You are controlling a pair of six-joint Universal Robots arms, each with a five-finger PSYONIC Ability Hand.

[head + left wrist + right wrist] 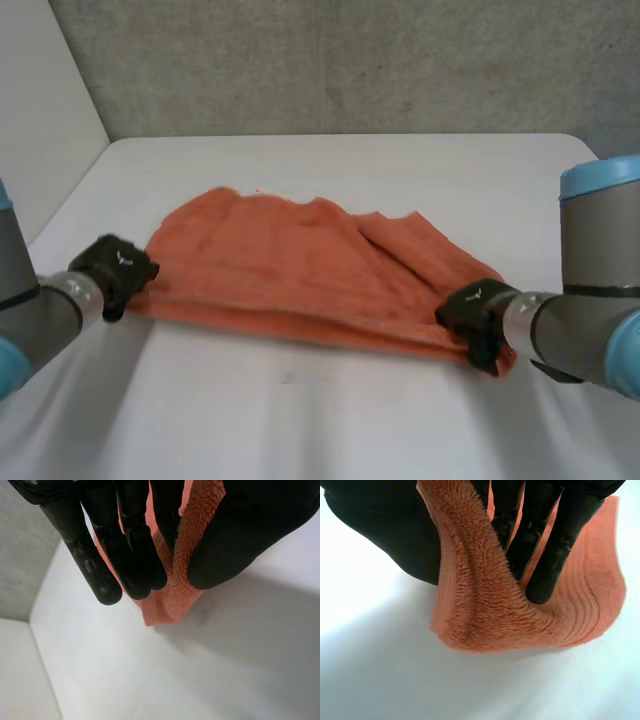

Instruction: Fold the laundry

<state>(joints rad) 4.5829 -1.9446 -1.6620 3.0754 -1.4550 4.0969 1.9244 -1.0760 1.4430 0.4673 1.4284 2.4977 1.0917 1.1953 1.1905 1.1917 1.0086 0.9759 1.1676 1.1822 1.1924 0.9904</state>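
Observation:
An orange towel [300, 275] lies folded and rumpled across the middle of the white table [330, 160]. My left hand [113, 268] is at its near left corner, and in the left wrist view that hand [125, 535] pinches the towel corner [172, 595] between thumb and fingers. At the near right corner sits my right hand [478, 313]. The right wrist view has this hand [540, 535] with thumb and fingers clamped on a raised fold of the towel [485, 610].
A grey wall [330, 60] stands behind the table's far edge. A white panel [40, 120] borders the table on the left. Bare tabletop [300, 410] stretches in front of the towel.

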